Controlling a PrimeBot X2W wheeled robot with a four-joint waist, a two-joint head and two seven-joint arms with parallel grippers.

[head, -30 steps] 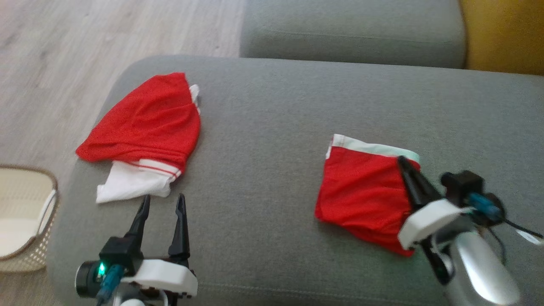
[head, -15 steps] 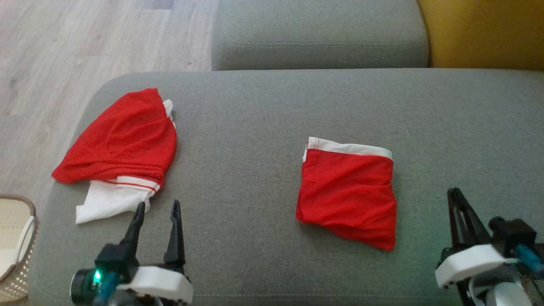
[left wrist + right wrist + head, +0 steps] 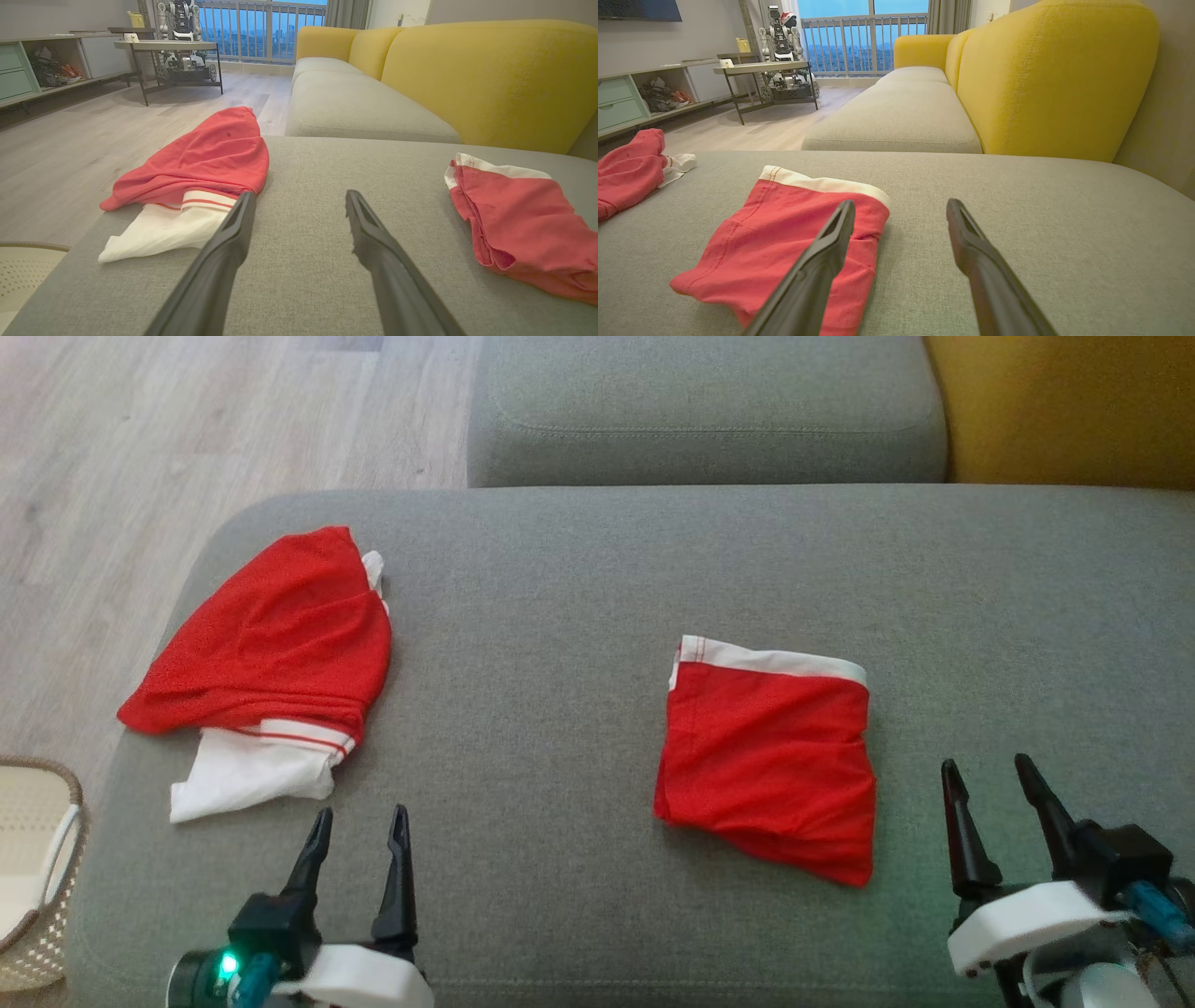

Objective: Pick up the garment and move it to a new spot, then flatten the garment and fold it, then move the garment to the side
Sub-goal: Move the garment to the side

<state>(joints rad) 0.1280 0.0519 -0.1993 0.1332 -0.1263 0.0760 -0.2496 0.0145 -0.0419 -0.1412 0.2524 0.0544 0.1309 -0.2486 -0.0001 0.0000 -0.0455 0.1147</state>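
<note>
A folded red garment (image 3: 766, 756) with a white waistband lies flat on the grey sofa cushion (image 3: 560, 616), right of centre. It also appears in the left wrist view as the folded garment (image 3: 518, 219) and in the right wrist view as the folded garment (image 3: 784, 238). My right gripper (image 3: 986, 763) stands open just right of it, not touching it, with nothing between its fingers (image 3: 822, 261). My left gripper (image 3: 362, 812) is open at the lower left, empty, its fingertips near the white hem of a second, crumpled red-and-white garment (image 3: 271, 635).
The crumpled garment (image 3: 205, 158) lies at the cushion's left edge. A woven basket (image 3: 70, 784) stands on the wooden floor (image 3: 140, 429) at the lower left. Another grey seat cushion (image 3: 700, 411) and a yellow backrest (image 3: 1064, 401) are behind.
My right gripper has let go of the folded garment's right edge, drawn back to the lower right and opened. The head camera has shifted. The left gripper stays open.
</note>
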